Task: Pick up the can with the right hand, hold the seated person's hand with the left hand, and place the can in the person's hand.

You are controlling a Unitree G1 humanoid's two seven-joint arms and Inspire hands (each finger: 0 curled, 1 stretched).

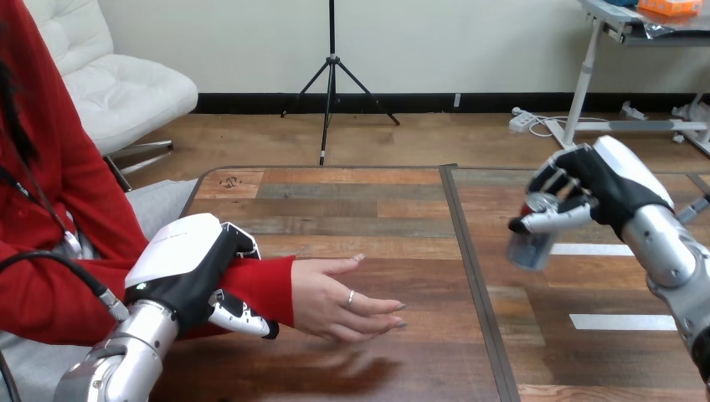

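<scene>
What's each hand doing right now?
Left hand: fingers curled round the person's wrist.
Right hand: fingers closed on the can.

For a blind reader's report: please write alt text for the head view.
The robot's right hand holds a can over the wooden table, apart from the person's open hand. Its left hand grips the person's red-sleeved wrist.

Bluish-grey can (530, 249) (red sleeve (261, 285))
</scene>
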